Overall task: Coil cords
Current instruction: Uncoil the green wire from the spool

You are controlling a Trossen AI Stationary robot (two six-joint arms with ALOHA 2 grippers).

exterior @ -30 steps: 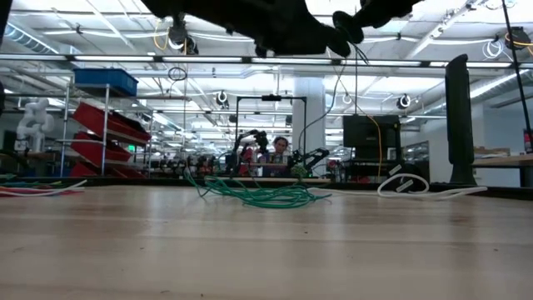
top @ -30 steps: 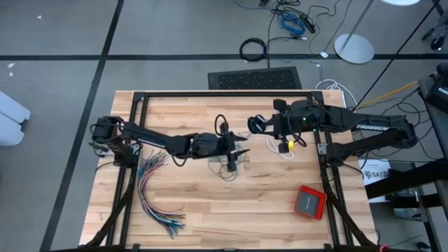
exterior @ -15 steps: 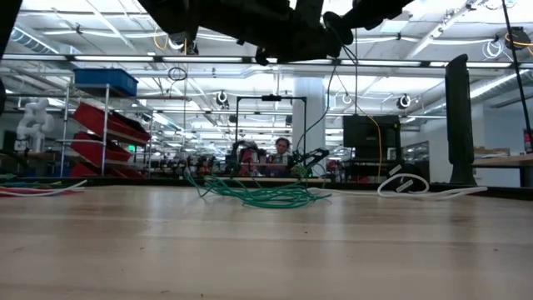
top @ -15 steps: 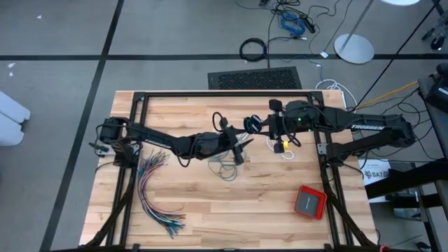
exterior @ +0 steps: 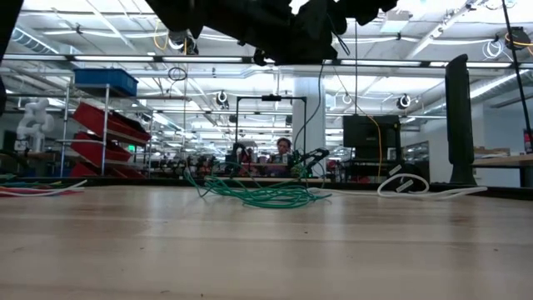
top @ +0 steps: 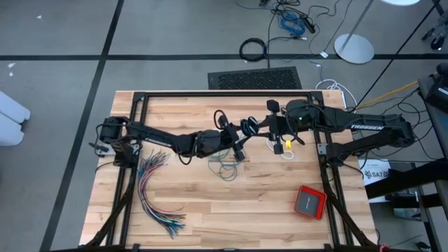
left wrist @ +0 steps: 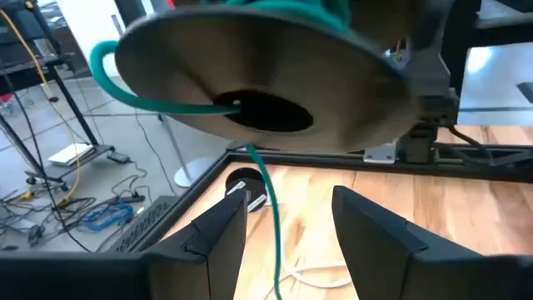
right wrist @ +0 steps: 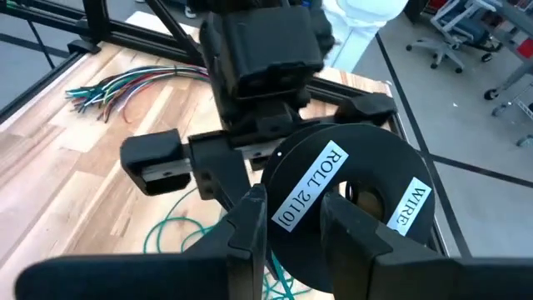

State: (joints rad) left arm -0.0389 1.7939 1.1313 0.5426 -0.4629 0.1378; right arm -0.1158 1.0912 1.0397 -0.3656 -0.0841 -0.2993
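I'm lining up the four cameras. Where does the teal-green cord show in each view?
High view: teal-green cord loose on the wood below the left gripper.
Low view: tangled pile at mid-table.
Left wrist view: strand hanging from the spool.
Right wrist view: loops on the wood below the spool.
Shared landmark: the spool, held in the right gripper.

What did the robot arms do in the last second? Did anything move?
The left gripper swung toward the spool that the right gripper holds; the spool also came a little toward it. Its fingers stayed open. The coloured wire bundle and orange box stayed put.
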